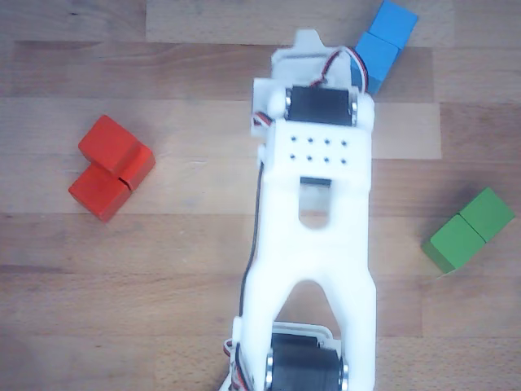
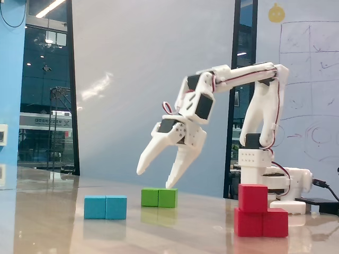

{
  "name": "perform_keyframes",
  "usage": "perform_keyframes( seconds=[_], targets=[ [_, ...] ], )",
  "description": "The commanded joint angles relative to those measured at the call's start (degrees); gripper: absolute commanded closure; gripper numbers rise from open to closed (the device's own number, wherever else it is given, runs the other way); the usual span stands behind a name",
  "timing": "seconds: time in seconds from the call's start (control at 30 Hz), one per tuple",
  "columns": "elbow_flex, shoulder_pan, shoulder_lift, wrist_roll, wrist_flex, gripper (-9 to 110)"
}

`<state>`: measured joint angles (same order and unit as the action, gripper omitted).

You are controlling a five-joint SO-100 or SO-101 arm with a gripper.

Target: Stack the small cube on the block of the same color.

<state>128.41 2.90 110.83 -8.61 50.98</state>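
Spread wide and holding nothing, the white two-finger gripper point(image 2: 156, 179) hangs in the air in the fixed view, tips pointing down toward the table, seen there just above the green oblong block point(image 2: 159, 197), not touching it. The small plain red cube point(image 2: 252, 197) already sits on top of the red oblong block point(image 2: 261, 222), over its left half as that view shows it; in the other view the small plain red cube point(image 1: 109, 145) likewise lies on one end of the red oblong block point(image 1: 106, 189), well apart from the white arm point(image 1: 313, 236). Judging from this, the stacking looks done and what remains is to retreat cleanly: the arm should keep its height and fold back without sweeping low, since the stack stands just in front of the arm's base point(image 2: 278, 182). The green block lies well to the right of the arm in the other view, not under the lower fingertip. The wooden table point(image 1: 179, 318) is otherwise bare around the stack, and nothing blocks a raised path home.
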Motion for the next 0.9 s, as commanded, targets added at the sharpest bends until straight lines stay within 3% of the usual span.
perform_keyframes(
  seconds=[0.0,0.33,0.57,0.87],
  targets=[
    [9.76,1.58,13.36,0.53,-7.47,77],
    [28.04,1.67,35.60,0.00,-10.99,98],
    [37.18,2.55,49.04,0.35,-10.28,99],
    [45.53,3.08,72.07,0.62,4.04,102]
  ],
)
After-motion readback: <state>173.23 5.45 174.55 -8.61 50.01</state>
